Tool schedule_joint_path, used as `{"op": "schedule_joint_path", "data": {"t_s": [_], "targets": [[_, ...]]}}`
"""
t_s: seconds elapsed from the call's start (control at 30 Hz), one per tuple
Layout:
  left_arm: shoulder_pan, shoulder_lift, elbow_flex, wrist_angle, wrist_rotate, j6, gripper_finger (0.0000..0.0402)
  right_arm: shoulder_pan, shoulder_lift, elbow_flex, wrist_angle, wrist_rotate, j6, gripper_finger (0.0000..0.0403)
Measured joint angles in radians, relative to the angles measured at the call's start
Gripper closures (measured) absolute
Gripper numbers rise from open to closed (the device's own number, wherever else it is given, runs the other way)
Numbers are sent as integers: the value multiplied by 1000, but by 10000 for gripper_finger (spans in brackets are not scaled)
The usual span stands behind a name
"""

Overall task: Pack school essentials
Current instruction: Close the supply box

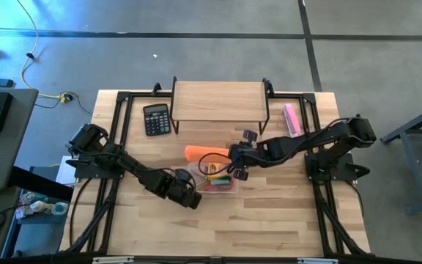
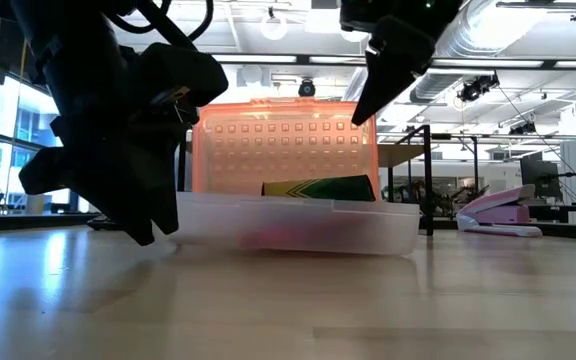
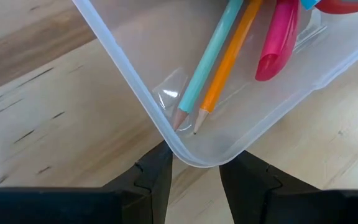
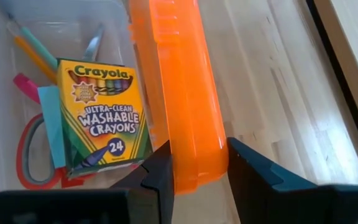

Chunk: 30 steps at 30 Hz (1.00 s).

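A clear plastic box [image 1: 215, 180] sits on the table with its orange lid [image 1: 202, 152] standing up at the far side [image 2: 283, 145]. Inside lie the yellow-green crayon box [image 4: 101, 118], the red-handled scissors [image 4: 30, 163], the light blue notepad [image 4: 51, 127], the pink-red pen [image 3: 278, 43], and the green pencil [image 3: 205, 65] and orange pencil [image 3: 230, 59]. The eraser is not visible. My left gripper [image 3: 194, 177] is open, its fingers on either side of the box's near left corner [image 3: 191, 157]. My right gripper [image 4: 197, 171] is shut on the lid's right end. My left gripper may touch the box's corner walls with its fingertips [image 3: 161, 158]; I cannot tell. My right gripper pinches the orange lid's right end [image 4: 197, 158] between its two fingers, across the lid's thickness and pointing along its length. It comes slanting down from the table's right. The lid stands upright on its hinge edge.
A black calculator [image 1: 156, 119] lies far left beside a wooden riser shelf [image 1: 218, 101]. A pale pink oblong thing [image 1: 291, 117] lies at the far right [image 2: 503, 212]. Bare wood lies along the near side of the table [image 1: 269, 227].
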<state>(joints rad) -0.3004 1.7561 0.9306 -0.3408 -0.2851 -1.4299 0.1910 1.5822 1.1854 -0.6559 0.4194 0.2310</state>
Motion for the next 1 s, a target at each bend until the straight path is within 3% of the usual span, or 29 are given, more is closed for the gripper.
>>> {"op": "schedule_joint_path", "data": {"t_s": [0.5,1.0], "targets": [[4,0,0,-1,6,-18,284,38,-32,-2,-28,-3,41,293],[20,0,0,2,33,-37,284,75,-33,-2,-23,-36,46,256]]}}
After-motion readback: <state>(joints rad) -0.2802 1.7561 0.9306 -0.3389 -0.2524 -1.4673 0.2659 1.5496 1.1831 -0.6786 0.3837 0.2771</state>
